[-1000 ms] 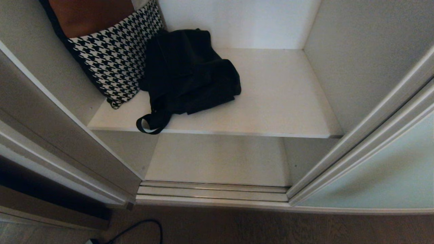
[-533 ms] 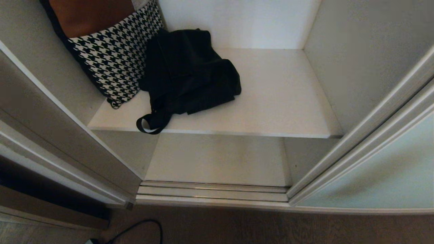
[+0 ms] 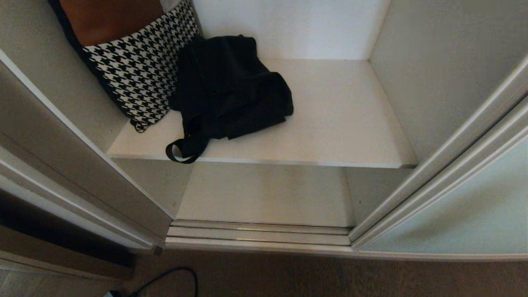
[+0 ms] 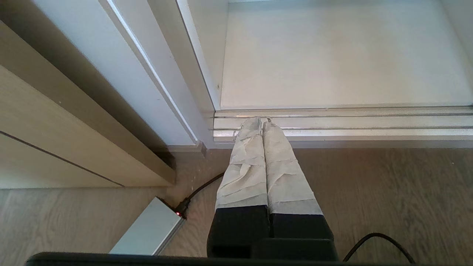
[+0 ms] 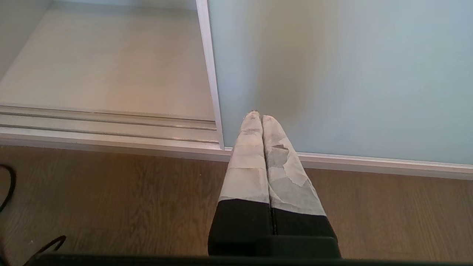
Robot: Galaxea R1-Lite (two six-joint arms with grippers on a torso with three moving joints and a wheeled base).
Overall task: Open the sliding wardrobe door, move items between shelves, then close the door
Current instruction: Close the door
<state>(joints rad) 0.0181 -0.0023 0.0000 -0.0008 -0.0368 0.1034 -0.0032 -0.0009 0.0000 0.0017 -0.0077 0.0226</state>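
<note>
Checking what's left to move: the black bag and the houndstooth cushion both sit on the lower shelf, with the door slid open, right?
Not quite. The bag and cushion sit on the upper shelf, as the head view shows; the lower shelf holds neither. The door is indeed slid open.

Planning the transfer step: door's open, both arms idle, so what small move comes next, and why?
Probably raise the left tool toward the black bag: it lies near the upper shelf's front edge, strap overhanging, lower shelf bare, both tools shut and low.
</note>
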